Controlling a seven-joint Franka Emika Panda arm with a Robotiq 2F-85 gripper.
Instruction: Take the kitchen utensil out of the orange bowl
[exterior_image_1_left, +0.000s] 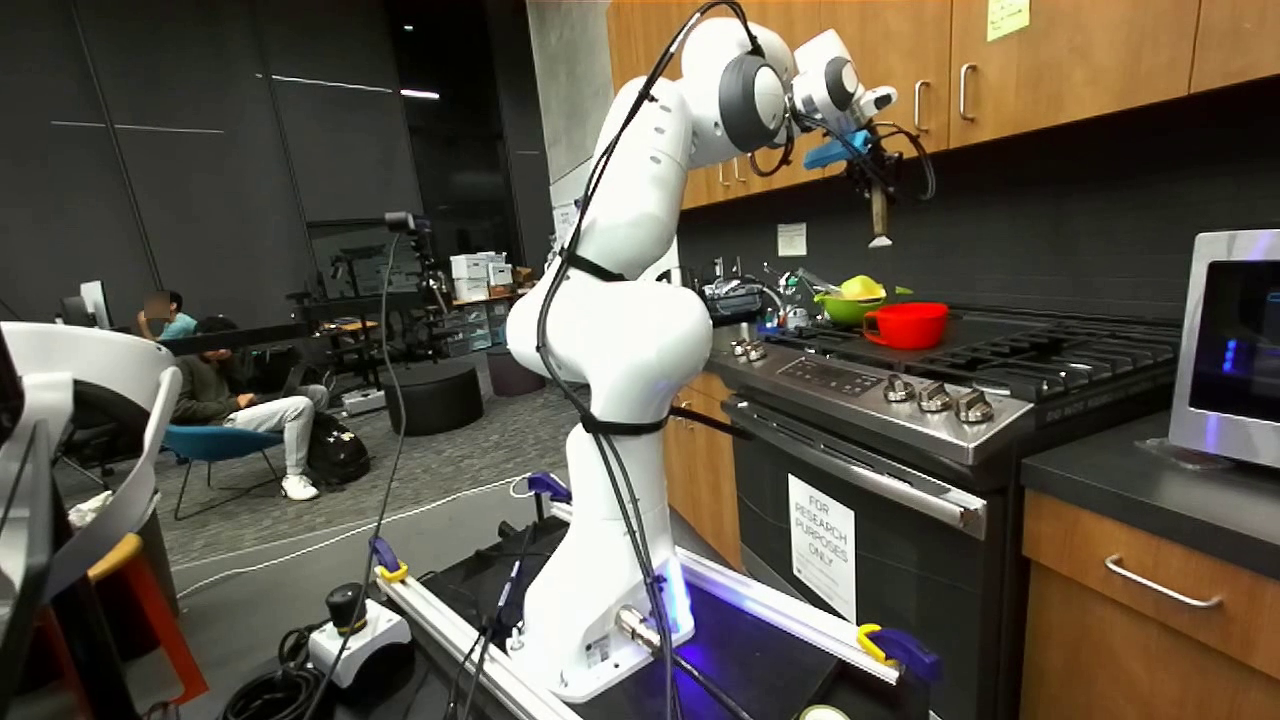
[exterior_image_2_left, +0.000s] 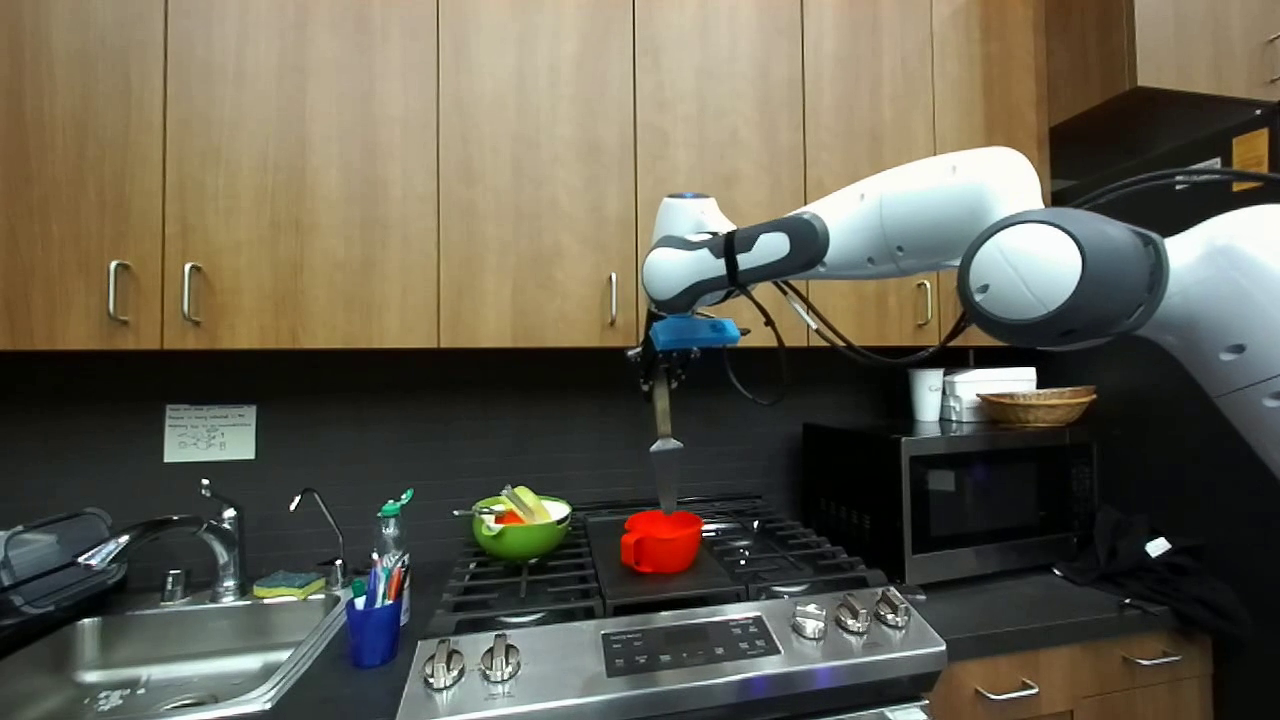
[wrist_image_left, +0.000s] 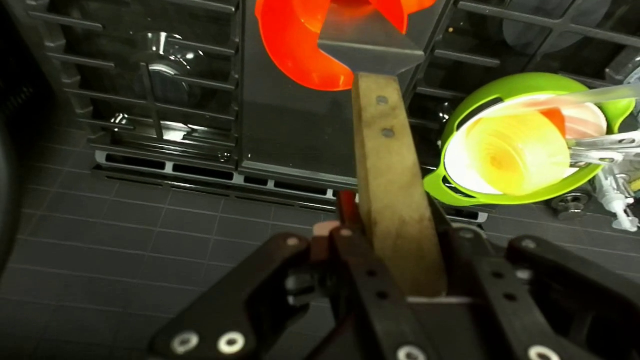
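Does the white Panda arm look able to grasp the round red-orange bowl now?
Probably not: its black gripper is shut on a wooden-handled metal spatula, leaving no free grip for the bowl.

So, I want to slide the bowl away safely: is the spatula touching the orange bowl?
Not clear: an exterior view shows the spatula hanging above the orange bowl, with no wall visible between them.

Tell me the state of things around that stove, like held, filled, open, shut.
Gripper: shut on the spatula.
Spatula: held blade-down above the orange bowl.
Orange bowl: upright on the stove.
Green bowl: upright, several items inside.
Oven door: shut.
Upper cupboards: shut.
Microwave door: shut.
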